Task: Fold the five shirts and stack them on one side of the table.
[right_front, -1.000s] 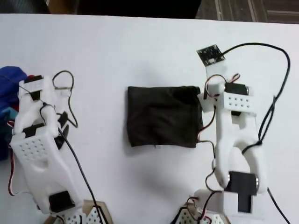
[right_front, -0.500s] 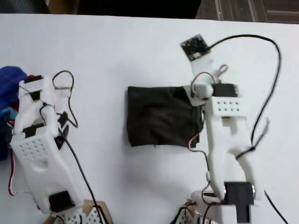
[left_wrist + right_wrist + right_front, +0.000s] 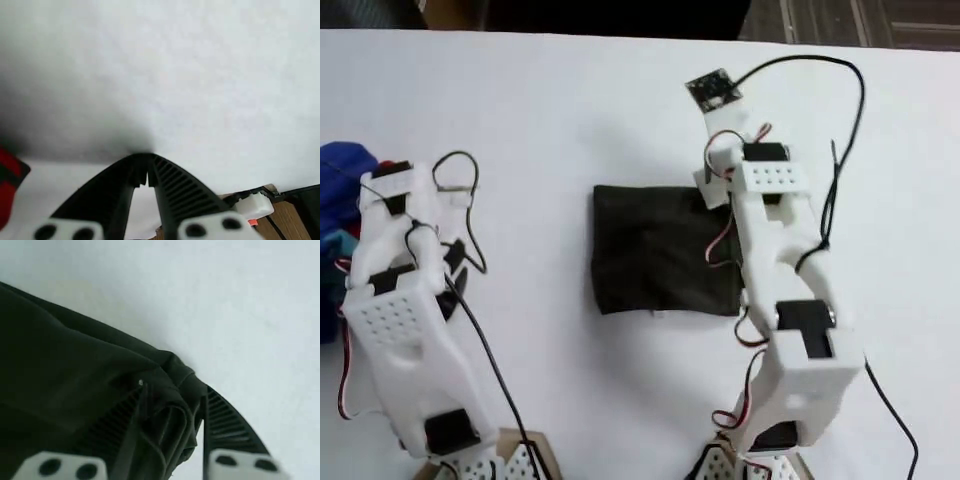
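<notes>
Near left, the left hand (image 3: 148, 172), ribbed black jaws together on nothing, sits folded back over bare white bench (image 3: 570, 100), likely to leave the work clear. Mid-bench lies the black shirt (image 3: 655, 250), a soft matte folded rectangle. At its far right corner the right hand (image 3: 172, 405) is clamped on bunched cloth, probably to shift it. Crumpled blue cloth (image 3: 340, 170) lies far left
</notes>
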`<state>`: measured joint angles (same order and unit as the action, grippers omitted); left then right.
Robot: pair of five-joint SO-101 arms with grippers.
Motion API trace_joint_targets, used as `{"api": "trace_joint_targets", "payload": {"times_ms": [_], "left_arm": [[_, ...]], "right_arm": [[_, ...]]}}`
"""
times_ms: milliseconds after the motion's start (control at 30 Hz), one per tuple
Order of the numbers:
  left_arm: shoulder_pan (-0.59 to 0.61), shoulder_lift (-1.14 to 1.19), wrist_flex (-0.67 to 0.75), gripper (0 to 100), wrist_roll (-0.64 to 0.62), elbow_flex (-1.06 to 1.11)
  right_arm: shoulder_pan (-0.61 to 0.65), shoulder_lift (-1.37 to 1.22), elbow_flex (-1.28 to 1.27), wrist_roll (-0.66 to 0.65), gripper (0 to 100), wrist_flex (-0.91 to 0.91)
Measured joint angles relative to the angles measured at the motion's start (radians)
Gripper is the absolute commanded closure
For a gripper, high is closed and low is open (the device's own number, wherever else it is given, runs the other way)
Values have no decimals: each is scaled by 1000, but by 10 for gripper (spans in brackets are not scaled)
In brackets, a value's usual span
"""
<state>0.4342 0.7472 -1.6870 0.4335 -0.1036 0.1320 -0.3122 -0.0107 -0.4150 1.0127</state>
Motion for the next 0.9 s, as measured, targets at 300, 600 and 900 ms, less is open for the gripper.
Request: {"api": "trace_joint_targets", "payload": {"times_ms": [300, 600, 900], "left_arm": [[0, 0, 0, 973, 0, 0], [0, 0, 0, 973, 0, 0], [0, 0, 0, 973, 0, 0]], "right_arm": [[-20, -32, 109, 0, 834, 126], [28, 5, 153, 0, 834, 279], [38, -74, 153, 0, 912, 272]]}}
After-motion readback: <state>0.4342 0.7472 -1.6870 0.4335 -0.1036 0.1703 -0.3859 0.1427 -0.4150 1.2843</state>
